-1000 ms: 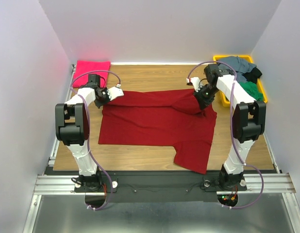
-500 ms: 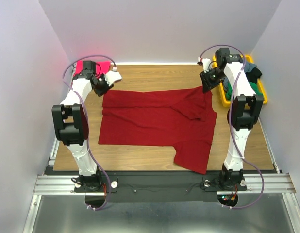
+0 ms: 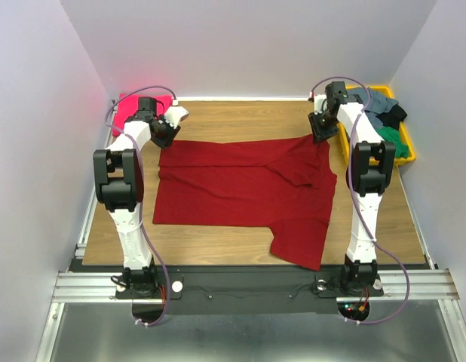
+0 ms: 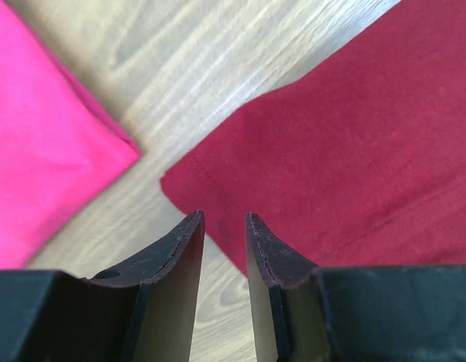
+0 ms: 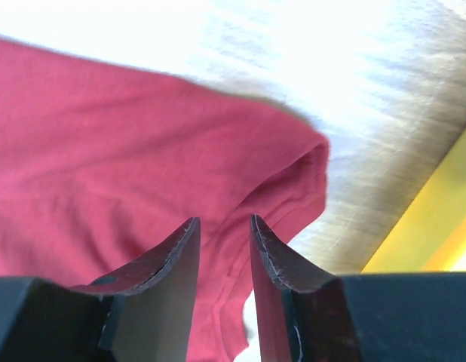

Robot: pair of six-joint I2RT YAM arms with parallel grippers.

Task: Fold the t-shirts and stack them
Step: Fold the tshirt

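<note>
1. The red shirt (image 3: 244, 185) lay spread mid-table, its long axis running left to right.
2. The left gripper (image 4: 224, 220) hovered over its far-left corner, jaws slightly spread and empty. The right gripper (image 5: 224, 225) was the same over the far-right corner.
3. The table (image 3: 218, 237) seemed to leave folding room on the near side. The pink shirt (image 3: 129, 105) sat just beyond the left corner, the yellow bin (image 3: 405, 149) beside the right.
</note>
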